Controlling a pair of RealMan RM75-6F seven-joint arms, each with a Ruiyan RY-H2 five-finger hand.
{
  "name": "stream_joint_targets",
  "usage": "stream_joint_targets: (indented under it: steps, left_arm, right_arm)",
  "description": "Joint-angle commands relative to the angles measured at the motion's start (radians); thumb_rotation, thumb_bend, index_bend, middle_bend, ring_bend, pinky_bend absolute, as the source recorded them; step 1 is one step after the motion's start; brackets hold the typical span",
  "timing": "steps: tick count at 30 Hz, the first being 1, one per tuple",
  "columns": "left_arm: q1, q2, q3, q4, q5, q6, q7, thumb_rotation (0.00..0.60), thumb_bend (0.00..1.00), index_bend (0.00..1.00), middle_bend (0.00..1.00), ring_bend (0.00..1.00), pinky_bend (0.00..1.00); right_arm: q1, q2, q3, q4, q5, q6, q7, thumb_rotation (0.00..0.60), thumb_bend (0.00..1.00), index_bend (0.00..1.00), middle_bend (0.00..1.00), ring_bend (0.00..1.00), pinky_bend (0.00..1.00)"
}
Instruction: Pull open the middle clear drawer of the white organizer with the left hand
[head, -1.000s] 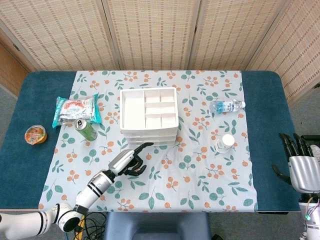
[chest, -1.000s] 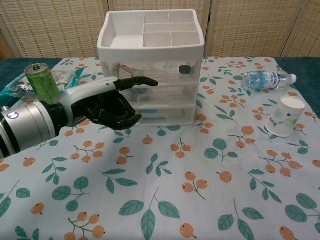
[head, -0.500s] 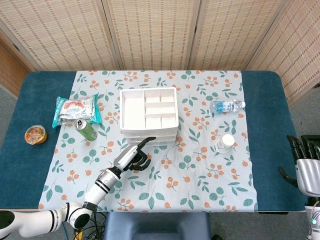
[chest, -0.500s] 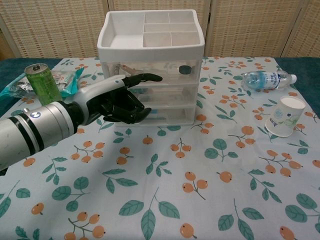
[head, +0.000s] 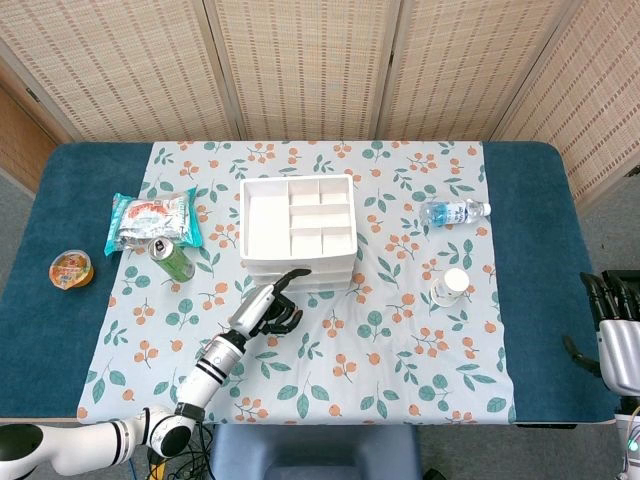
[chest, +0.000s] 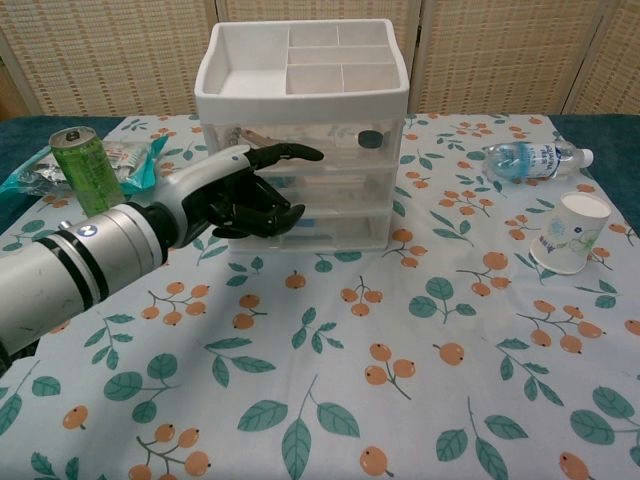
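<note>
Head view: the white organizer (head: 297, 232) is standing at mid-worktop on the floral cloth (head: 380, 350), with open cloth lying in front of it. The left hand (head: 266, 310) is reaching to the organizer's front, one finger extended and the rest curled, grasping nothing. The right hand (head: 612, 335) is hanging off the worktop's right edge, fingers apart and holding nothing. A folding screen (head: 310, 65) is standing behind the organizer.

Chest view: the middle clear drawer (chest: 335, 186) is sitting flush in the organizer's front. The left hand's extended fingertip (chest: 312, 153) is lying in front of the drawer above it; contact cannot be told. A green can (chest: 83, 168) is standing left of the organizer, a paper cup (chest: 569, 232) and water bottle (chest: 530, 158) right of it.
</note>
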Motion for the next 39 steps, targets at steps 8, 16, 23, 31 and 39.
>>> stream_joint_targets:
  steps: [8,16,23,31,39]
  left_arm:
    - [0.002,-0.030,-0.003,0.012,-0.005,0.004,-0.013,0.600,0.47,0.09,0.91,0.97,1.00]
    - [0.010,-0.066,-0.017,0.019,-0.021,0.019,-0.017,0.600,0.47,0.09,0.91,0.97,1.00]
    - [0.005,-0.085,-0.027,0.031,-0.029,0.007,-0.030,0.600,0.47,0.09,0.91,0.97,1.00]
    - [0.003,-0.100,-0.035,0.043,-0.031,0.002,-0.045,0.600,0.47,0.09,0.91,0.97,1.00]
    - [-0.002,-0.106,-0.044,0.054,-0.031,-0.009,-0.061,0.600,0.47,0.16,0.91,0.97,1.00]
  right_arm:
    - [-0.004,0.000,0.002,0.003,0.007,0.000,0.004,0.600,0.30,0.00,0.10,0.04,0.09]
    - [-0.011,0.000,0.002,0.013,0.014,0.000,0.016,0.600,0.30,0.00,0.10,0.04,0.09]
    - [-0.013,-0.002,0.004,0.022,0.017,-0.001,0.026,0.600,0.30,0.00,0.10,0.04,0.09]
    - [-0.012,-0.007,0.005,0.034,0.022,-0.009,0.037,0.600,0.30,0.00,0.10,0.04,0.09]
    - [-0.014,-0.009,0.006,0.041,0.027,-0.011,0.043,0.600,0.30,0.00,0.10,0.04,0.09]
